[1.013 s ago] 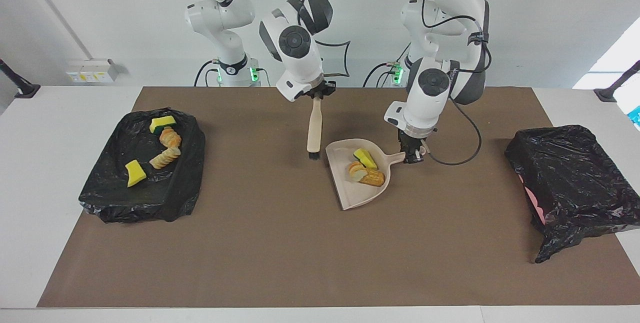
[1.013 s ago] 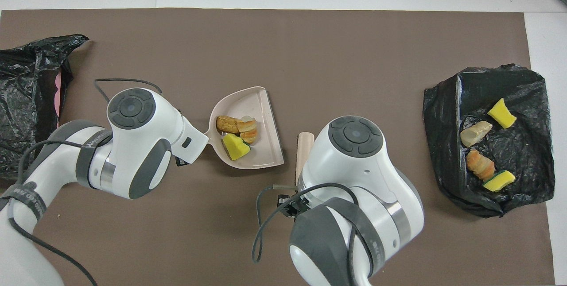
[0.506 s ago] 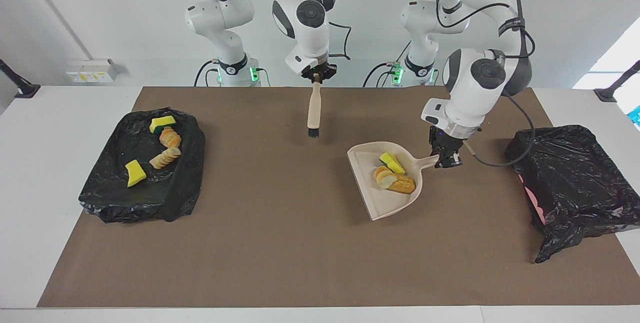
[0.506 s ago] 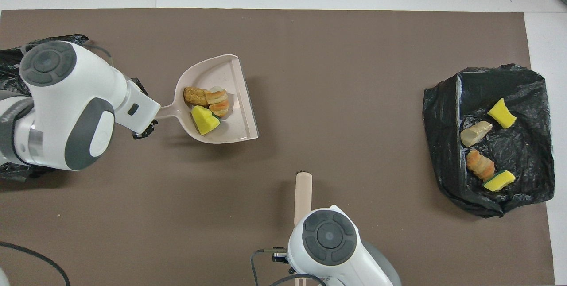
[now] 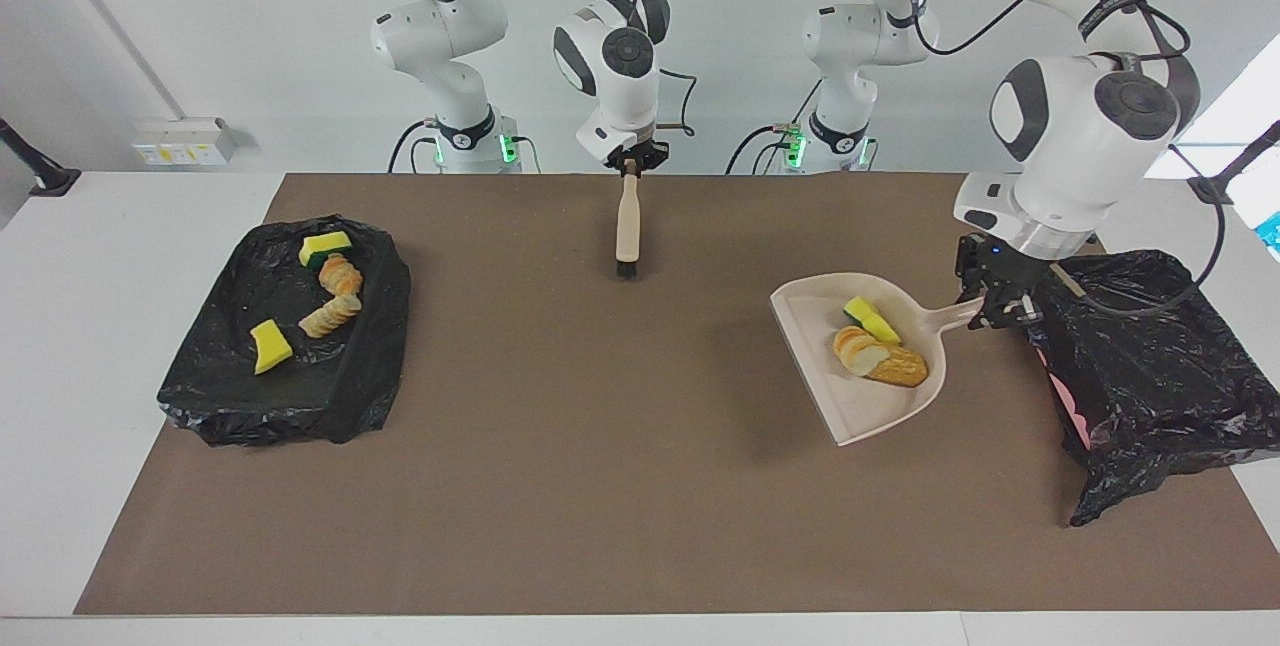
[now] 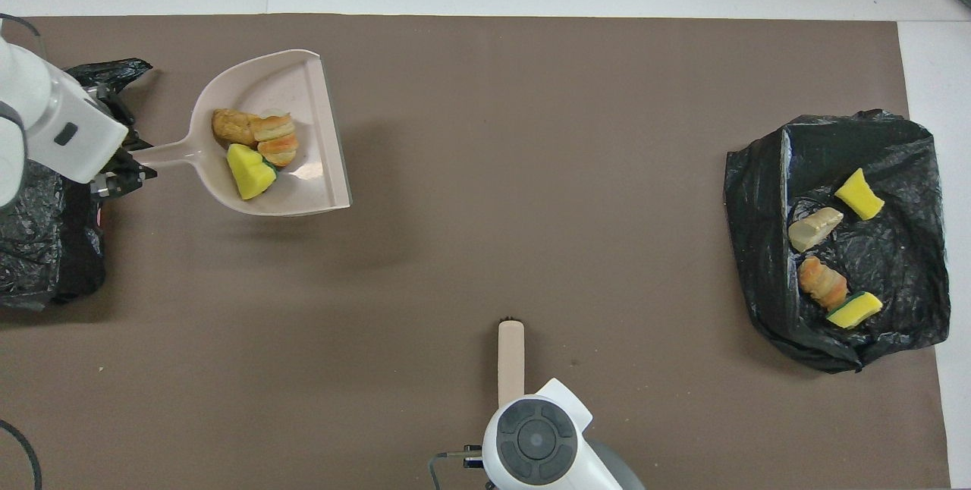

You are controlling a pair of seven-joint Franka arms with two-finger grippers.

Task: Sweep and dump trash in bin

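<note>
A beige dustpan [image 5: 862, 396] [image 6: 303, 88] hangs in the air beside the black-bagged bin [image 5: 1150, 366] [image 6: 42, 247] at the left arm's end. My left gripper [image 5: 990, 311] [image 6: 121, 171] is shut on its handle, over the bin's edge. In the pan lie three pieces of trash: a yellow sponge chunk [image 5: 870, 319] [image 6: 249, 171] and two bread-like lumps [image 5: 885, 359] [image 6: 254, 130]. My right gripper [image 5: 630, 164] is shut on the top of a beige brush [image 5: 628, 231] [image 6: 510, 357], which hangs bristles down over the mat's edge nearest the robots. In the overhead view the right wrist hides that gripper's fingers.
A black-bagged tray [image 5: 330, 406] [image 6: 758, 194] at the right arm's end holds several more pieces: yellow sponges and bread lumps. A brown mat [image 5: 600, 486] covers the table between the two bags. Pink shows under the bin's bag [image 5: 1070, 406].
The left arm has lifted the loaded dustpan and carried it toward the bin at its end. The right arm has drawn the brush down and back toward the robots.
</note>
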